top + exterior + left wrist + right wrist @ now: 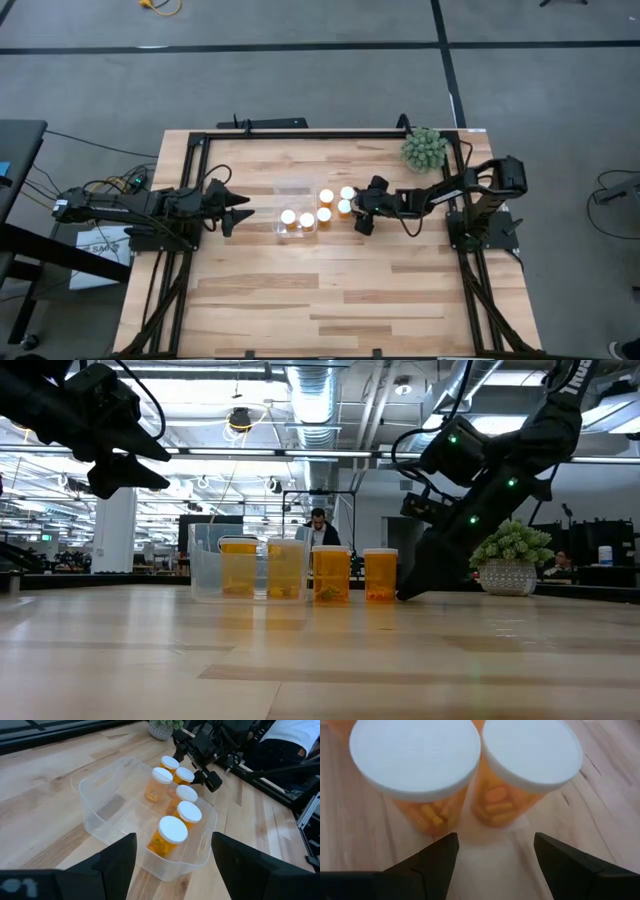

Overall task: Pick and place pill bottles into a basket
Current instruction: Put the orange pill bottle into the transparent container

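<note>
Basket point(296, 190) holds 2 pill bottles point(288, 217), 4 outside; right gripper point(362, 222) spread, empty; left gripper point(240, 214) spread.

No writing can be made out with confidence anywhere. The small orange translucent pill bottles with round white caps point(173, 836) carry no visible labels, and their caps are plain. In the high view, at the lower left, a white sheet point(97, 256) lying on the floor beside the light wooden counter point(330, 290) bears dark print too small to make out.
</note>
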Motion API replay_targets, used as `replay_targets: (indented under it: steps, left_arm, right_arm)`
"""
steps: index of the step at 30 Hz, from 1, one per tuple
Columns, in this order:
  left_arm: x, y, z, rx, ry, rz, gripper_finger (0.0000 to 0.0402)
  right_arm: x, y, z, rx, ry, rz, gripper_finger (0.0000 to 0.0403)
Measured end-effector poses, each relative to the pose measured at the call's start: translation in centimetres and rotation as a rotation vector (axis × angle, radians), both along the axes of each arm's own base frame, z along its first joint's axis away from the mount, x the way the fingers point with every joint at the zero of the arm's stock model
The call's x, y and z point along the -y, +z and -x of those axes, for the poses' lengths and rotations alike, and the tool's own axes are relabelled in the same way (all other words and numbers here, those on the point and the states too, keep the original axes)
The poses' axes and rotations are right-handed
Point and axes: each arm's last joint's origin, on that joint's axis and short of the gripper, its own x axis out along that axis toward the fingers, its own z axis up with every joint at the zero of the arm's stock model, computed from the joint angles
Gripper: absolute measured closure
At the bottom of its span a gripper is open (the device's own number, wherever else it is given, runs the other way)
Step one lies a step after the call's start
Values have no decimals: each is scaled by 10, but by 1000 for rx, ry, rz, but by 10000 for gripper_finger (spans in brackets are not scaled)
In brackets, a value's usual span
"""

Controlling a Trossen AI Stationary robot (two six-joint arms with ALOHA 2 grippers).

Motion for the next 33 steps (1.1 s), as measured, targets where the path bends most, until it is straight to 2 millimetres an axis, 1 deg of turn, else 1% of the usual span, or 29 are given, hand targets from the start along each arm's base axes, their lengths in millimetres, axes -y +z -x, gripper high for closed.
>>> replay_targets:
  steps: [15,21,28,33]
  left_arm:
    - [0,0,0,1,1,3,155]
    - [0,0,0,4,5,14,155]
    - [0,0,0,3,5,15,155]
    - [1,0,0,5,-8,29,155]
  right_arm:
    - [1,2,-2,34,-1,4,143]
    - [9,5,-5,50,-27,9,143]
    - [19,15,-14,75,-20,42,143]
    - [22,22,-22,101,47,15,143]
